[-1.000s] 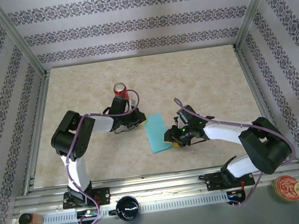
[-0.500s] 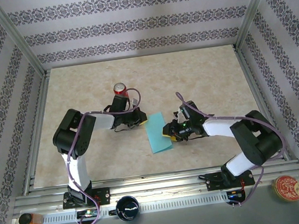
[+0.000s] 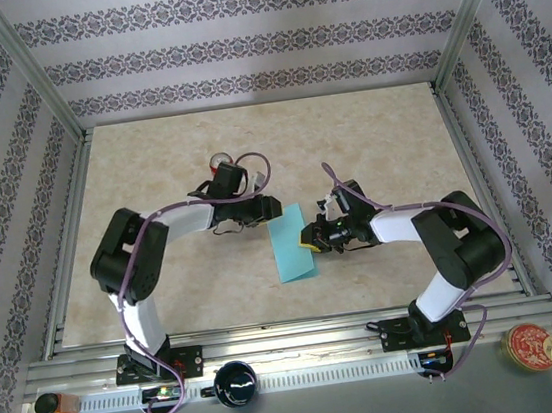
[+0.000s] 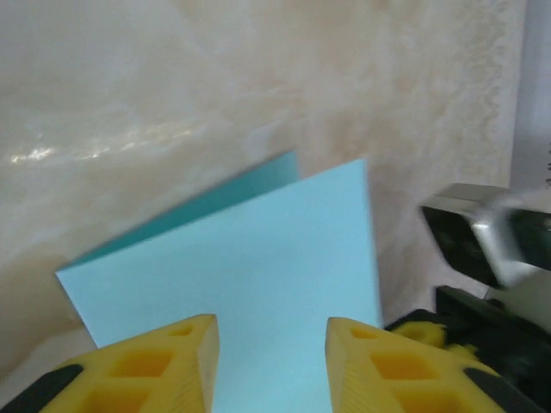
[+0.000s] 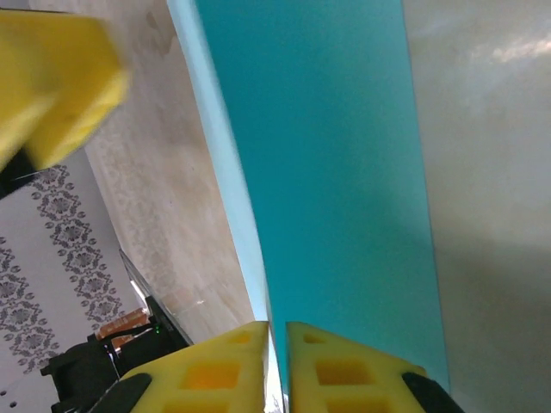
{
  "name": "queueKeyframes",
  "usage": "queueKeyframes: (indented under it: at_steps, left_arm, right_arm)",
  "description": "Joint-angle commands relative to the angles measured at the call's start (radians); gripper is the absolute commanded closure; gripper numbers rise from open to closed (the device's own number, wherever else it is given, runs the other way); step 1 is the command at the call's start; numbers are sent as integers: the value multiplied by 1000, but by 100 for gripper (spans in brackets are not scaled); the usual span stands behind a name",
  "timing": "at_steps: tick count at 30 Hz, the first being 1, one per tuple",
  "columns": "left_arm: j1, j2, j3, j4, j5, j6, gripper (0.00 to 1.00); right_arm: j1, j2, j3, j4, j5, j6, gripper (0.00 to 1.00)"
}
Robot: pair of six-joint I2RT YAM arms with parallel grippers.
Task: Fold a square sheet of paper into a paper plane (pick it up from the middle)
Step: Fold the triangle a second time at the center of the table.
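Observation:
The square sheet of paper [image 3: 290, 246] is turquoise and lies folded in two as a narrow rectangle on the beige table. No paper plane is in view. My right gripper [image 3: 309, 239] is shut on the sheet's right edge. In the right wrist view the paper [image 5: 336, 172] runs between the yellow fingers of the right gripper [image 5: 277, 331]. My left gripper [image 3: 270, 207] hovers at the sheet's far corner. In the left wrist view the left gripper [image 4: 269, 331] is open above the paper [image 4: 250, 258], with nothing held.
A red soda can [image 3: 218, 160] stands behind the left arm, mostly hidden by it. A dark cup [image 3: 236, 383] and a round red tin [image 3: 531, 346] sit on the front rail. Metal frame posts and patterned walls ring the table [image 3: 379, 143].
The left gripper opened, let go of the sheet and shifted right and farther from the bases. The right gripper moved left onto the sheet's edge and shut on it.

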Motion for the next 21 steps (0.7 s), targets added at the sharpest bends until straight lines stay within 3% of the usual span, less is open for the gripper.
queueKeyframes:
  at_steps: [1, 14, 21]
  left_arm:
    - [-23, -147, -41, -29, -72, 59, 60]
    - [-83, -507, -294, 34, -220, 119, 54]
    - [-228, -585, -309, -36, -402, 279, 53]
  right_arm:
    - [-6, 21, 10, 35, -23, -2, 89]
    - [-6, -27, -39, 78, 30, 54, 98]
    - [1, -36, -44, 103, 54, 86, 100]
